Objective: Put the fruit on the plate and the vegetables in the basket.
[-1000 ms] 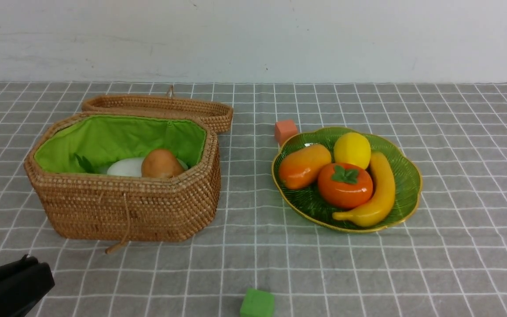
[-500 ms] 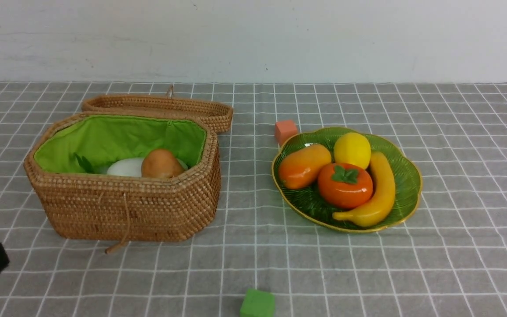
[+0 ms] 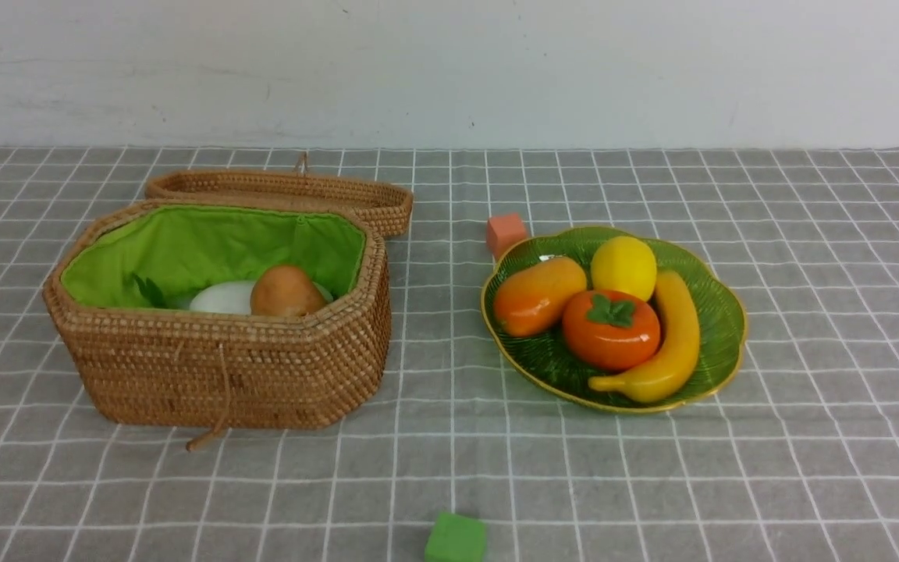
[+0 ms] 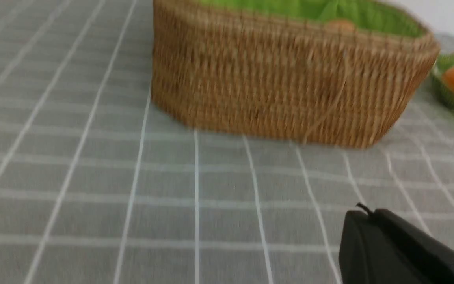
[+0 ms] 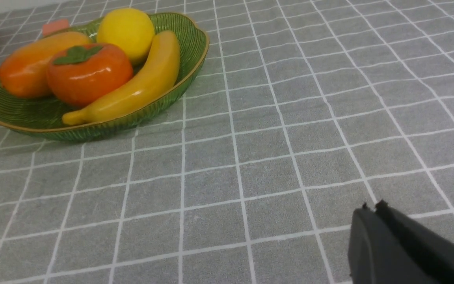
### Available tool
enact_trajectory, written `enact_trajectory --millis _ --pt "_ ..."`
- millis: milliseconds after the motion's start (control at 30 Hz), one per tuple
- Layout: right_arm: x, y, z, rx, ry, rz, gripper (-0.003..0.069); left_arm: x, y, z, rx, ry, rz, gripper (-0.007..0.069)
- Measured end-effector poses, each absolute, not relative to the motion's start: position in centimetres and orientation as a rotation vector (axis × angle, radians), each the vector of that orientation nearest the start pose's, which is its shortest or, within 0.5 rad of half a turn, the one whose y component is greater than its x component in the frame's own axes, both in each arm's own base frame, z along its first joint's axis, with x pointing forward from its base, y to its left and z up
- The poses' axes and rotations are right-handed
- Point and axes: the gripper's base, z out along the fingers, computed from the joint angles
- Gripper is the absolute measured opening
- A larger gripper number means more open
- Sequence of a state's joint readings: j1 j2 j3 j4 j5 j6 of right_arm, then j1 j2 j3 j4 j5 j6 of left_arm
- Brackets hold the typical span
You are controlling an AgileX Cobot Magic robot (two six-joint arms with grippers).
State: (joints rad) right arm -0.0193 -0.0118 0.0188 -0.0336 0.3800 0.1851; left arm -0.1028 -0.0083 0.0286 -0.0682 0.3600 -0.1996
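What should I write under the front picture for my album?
Lemon, mango, persimmon and banana on the plate; potato and radish in the basket.

Woven wicker basket [image 3: 223,367] (cloth-lined); glossy, seemingly plastic fruit; matt cloth tablecloth [image 3: 808,437].

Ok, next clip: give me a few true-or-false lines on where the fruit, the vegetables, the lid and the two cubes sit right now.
1. The yellow lemon lies on the green leaf-shaped plate. True.
2. The yellow banana lies in the woven wicker basket. False: it is on the plate, beside the orange persimmon.
3. The round brown potato sits in the basket. True.
4. The woven lid covers the basket. False: it lies behind the open basket.
5. The small orange cube is on the plate. False: it sits on the cloth behind the rim.
6. The small green cube sits on the cloth, in neither container. True.
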Motion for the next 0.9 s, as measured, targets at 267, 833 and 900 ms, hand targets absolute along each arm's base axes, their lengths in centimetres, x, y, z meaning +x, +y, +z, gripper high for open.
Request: enact_trajectory --millis 267,833,900 --pt "5.22 -0.21 17.33 0.17 1.863 0.081 0.0008 5.2 -0.75 16.87 -0.279 1.885 -0.373 -0.0013" --pt "5.22 -0.21 17.35 0.171 1.864 0.082 0.0032 5.21 -0.73 16.88 -0.283 1.884 -0.374 -0.0013" --pt "5.22 -0.21 17.35 0.172 1.864 0.083 0.0035 5.21 -0.73 16.88 -0.283 1.884 -0.374 -0.0013"
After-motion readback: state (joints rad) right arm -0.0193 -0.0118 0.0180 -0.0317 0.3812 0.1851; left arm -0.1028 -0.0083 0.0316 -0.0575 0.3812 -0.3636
